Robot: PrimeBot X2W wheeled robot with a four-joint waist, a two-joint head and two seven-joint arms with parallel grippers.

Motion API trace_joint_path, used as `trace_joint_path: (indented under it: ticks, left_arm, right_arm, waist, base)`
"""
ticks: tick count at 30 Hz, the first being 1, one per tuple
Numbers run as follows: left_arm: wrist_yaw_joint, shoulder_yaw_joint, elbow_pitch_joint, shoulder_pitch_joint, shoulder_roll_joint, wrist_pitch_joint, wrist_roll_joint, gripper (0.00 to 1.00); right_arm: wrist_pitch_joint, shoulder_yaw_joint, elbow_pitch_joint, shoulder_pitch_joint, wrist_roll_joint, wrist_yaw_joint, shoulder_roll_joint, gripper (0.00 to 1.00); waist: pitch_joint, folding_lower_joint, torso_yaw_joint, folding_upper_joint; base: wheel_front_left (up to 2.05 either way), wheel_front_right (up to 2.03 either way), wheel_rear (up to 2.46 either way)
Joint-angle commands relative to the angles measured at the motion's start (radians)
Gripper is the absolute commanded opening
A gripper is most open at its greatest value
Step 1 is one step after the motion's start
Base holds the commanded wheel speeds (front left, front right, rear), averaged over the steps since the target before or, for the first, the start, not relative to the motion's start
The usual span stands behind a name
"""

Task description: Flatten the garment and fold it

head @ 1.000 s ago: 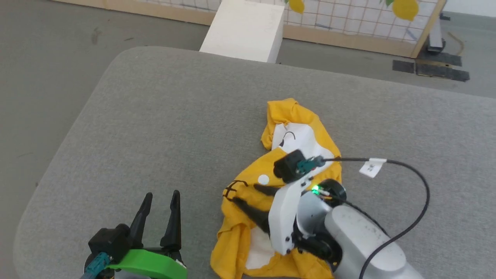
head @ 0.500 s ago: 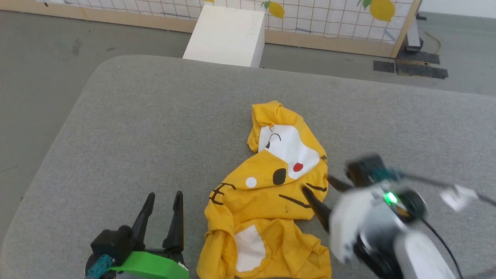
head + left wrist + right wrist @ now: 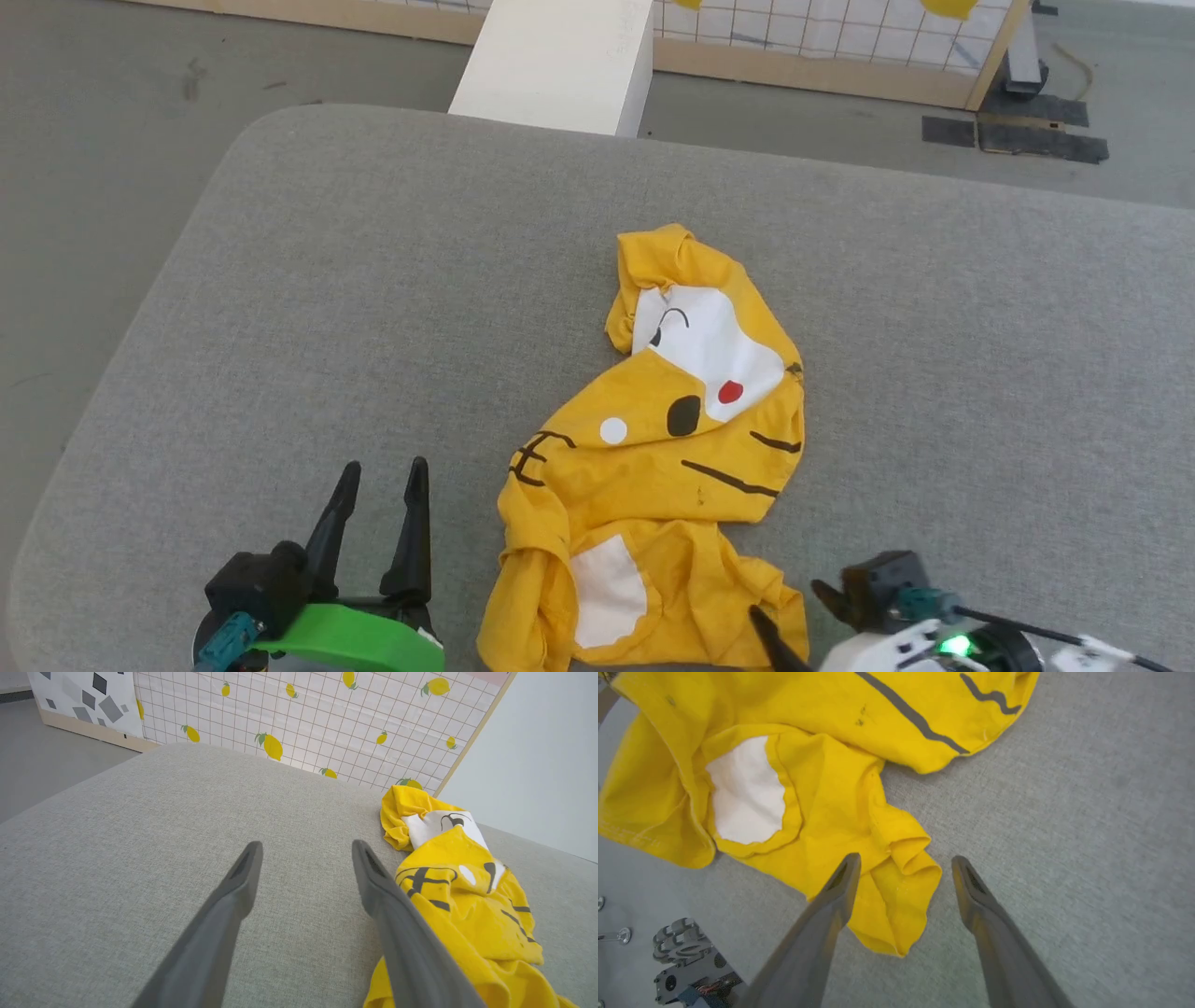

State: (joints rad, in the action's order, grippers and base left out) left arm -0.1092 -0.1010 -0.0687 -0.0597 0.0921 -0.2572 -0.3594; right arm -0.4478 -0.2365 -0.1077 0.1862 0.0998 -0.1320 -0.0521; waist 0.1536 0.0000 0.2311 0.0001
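The garment [image 3: 653, 457], a bright yellow T-shirt with white patches, a red dot and black lines, lies crumpled on the grey padded table [image 3: 373, 280], near its front middle. My left gripper [image 3: 384, 467] stands open to the garment's left, holding nothing; in the left wrist view the left gripper [image 3: 306, 844] points over bare table, with the garment [image 3: 467, 891] beside its right finger. My right gripper [image 3: 786, 599] is open at the garment's near right corner. In the right wrist view a rumpled hem corner of the garment [image 3: 896, 882] lies between the open fingers of the right gripper [image 3: 906, 858].
A white box [image 3: 560, 65] stands on the floor behind the table's far edge. Behind it runs a wood-framed panel [image 3: 840, 37] printed with a grid and lemons. Black tape [image 3: 1018, 140] marks the floor at the far right. The robot's wheeled base [image 3: 677, 947] shows beyond the table's front edge.
My right arm has drawn back from over the garment's middle to its near right corner, its fingers staying open. The head camera has shifted a little. The left gripper has stayed put.
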Motion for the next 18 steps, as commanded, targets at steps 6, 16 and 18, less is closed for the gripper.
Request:
trace_joint_path:
  ticks: [6,16,18]
  left_arm:
    - [-0.009,0.004,-0.010,0.018,0.011,-0.005,-0.001,1.00]
    - [-0.010,0.010,-0.015,0.023,0.010,-0.005,-0.002,1.00]
    - [-0.010,0.012,-0.013,0.023,0.012,-0.005,-0.001,1.00]
  right_arm:
    - [0.090,-0.060,0.187,-0.105,-0.075,0.001,0.002,1.00]
    - [0.138,-0.028,0.291,-0.232,-0.053,0.001,0.002,0.00]
    - [0.137,-0.011,0.275,-0.267,-0.035,0.001,0.002,0.00]
  waist:
    - [0.006,0.0000,0.012,-0.0001]
    - [0.009,0.0000,-0.012,-0.0001]
    - [0.006,0.0000,-0.030,-0.0001]
  base:
    - [0.00,0.00,0.00]
    - [0.00,0.00,0.00]
    - [0.00,0.00,0.00]
